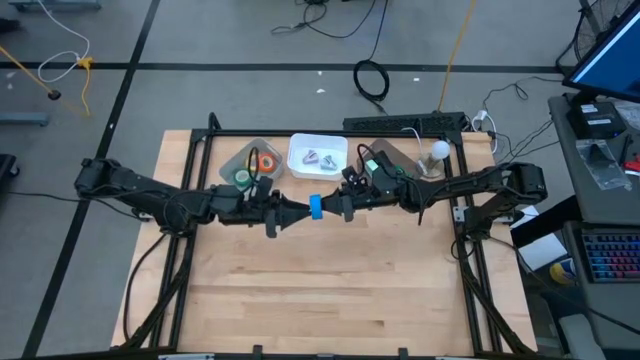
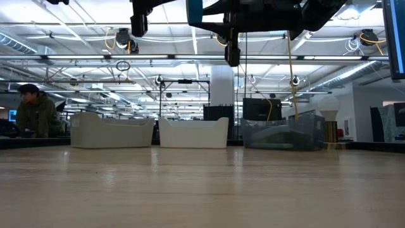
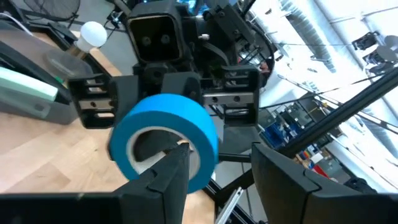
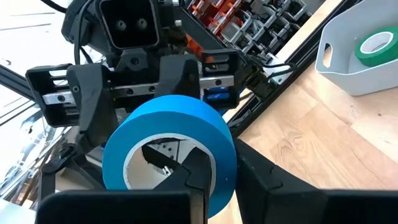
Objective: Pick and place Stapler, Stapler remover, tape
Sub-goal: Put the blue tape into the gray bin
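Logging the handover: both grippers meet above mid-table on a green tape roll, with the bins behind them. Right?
Not quite: the tape roll is blue, not green, as both wrist views show. The left gripper and right gripper do meet on it above mid-table, with the bins behind.

Stapler not identifiable, blue tape (image 2: 194,9) cut off in low view

large open robotics lab or workshop hall. exposed ceiling trusses (image 2: 190,57) with strip lights and hanging cables. wooden table (image 1: 320,300) on black metal frame, standing on grey floor with loose cables (image 1: 372,78). monitor (image 1: 610,55) and keyboard (image 1: 610,255) on side desk. person (image 2: 35,113) seated at far workstation. parts shelving (image 4: 249,18) behind.
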Controlling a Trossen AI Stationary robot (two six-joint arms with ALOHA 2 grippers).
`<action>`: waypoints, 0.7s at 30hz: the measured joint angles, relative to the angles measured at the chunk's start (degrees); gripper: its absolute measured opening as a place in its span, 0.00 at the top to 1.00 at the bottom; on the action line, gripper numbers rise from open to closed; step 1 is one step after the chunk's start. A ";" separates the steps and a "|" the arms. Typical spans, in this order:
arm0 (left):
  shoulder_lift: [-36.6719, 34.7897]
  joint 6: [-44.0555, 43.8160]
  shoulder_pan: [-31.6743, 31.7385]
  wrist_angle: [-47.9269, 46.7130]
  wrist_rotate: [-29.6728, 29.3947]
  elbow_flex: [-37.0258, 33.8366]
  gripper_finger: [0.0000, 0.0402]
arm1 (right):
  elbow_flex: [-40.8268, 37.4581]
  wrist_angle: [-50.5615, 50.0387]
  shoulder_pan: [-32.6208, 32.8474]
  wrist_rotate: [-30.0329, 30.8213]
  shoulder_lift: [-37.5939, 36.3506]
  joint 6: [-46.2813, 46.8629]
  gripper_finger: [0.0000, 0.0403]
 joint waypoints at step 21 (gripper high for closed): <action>2.05 -2.60 2.28 1.22 -0.02 0.00 0.57 | 0.00 -1.03 -0.02 3.32 0.00 -0.87 0.91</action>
